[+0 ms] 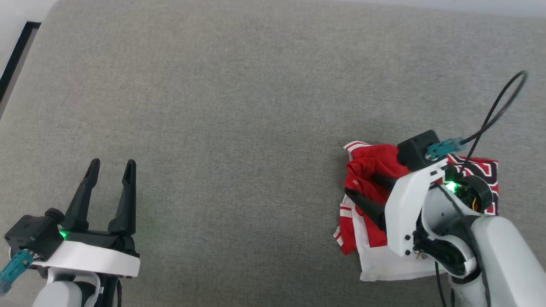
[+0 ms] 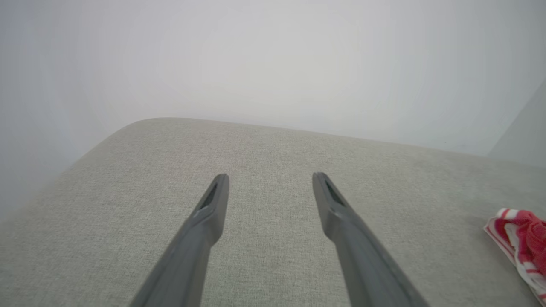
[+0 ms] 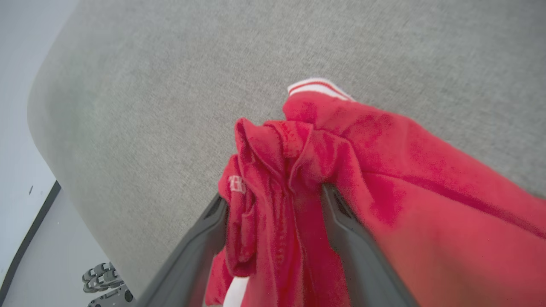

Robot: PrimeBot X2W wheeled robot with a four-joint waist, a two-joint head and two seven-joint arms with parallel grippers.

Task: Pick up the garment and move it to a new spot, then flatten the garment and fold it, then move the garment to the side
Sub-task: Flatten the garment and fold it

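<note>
right gripper [image 1: 360, 183] is down on the garment [image 1: 371, 162], fingers spread apart, not clamped. in the right wrist view the right gripper [image 3: 273, 196] has a bunched ridge of red cloth standing between its two dark fingers [image 3: 200, 243], and the garment [image 3: 405, 170] drapes over the finger on that view's right. cloth touches both fingers, but the jaws stand wide, so it reads as open with fabric in the gap. a small white label [image 3: 236, 184] sits on the ridge and a red-and-white striped trim edge [image 3: 315, 85] pokes out past the fold. garment lies as a crumpled heap on the grey upholstered surface [image 1: 256, 106], lower right of the head view, well apart from the left arm. striped trim [image 1: 343, 221] runs along the heap's left side, a white part [image 1: 375, 260] lies at its near edge, and black white-outlined print [image 1: 480, 170] shows at its far right, partly hidden by the wrist. a black cable [image 1: 495, 111] loops up from a teal connector [image 1: 443, 148] on the right wrist, and a green light [image 1: 450, 186] glows there. left gripper [image 1: 113, 163] is at lower left, jaws wide open and empty, over bare upholstery. in the left wrist view the left gripper [image 2: 269, 177] points across the grey upholstered surface [image 2: 277, 145] toward a pale wall [image 2: 273, 59], with a bit of the garment [image 2: 524, 238] at the right edge. a dark strip [image 1: 17, 59] runs past the surface's far left corner.
</note>
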